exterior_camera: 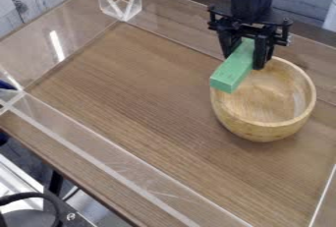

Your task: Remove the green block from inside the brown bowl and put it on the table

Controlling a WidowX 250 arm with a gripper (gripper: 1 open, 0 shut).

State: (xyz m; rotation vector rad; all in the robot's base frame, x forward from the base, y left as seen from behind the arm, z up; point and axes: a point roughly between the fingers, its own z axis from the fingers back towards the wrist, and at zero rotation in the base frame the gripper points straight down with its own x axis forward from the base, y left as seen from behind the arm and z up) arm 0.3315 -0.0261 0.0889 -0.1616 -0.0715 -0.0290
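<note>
One small matte green rectangular block (233, 71), light and stiff we reckon, hangs clamped at its upper end in our black gripper (246, 47).

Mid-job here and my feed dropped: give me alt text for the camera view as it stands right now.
A black pincer pointing down is shut on the green block, holding it tilted above the left rim of the brown bowl, which looks empty. The bowl sits at the right of the wood-grain table, edged by clear acrylic walls.
</note>
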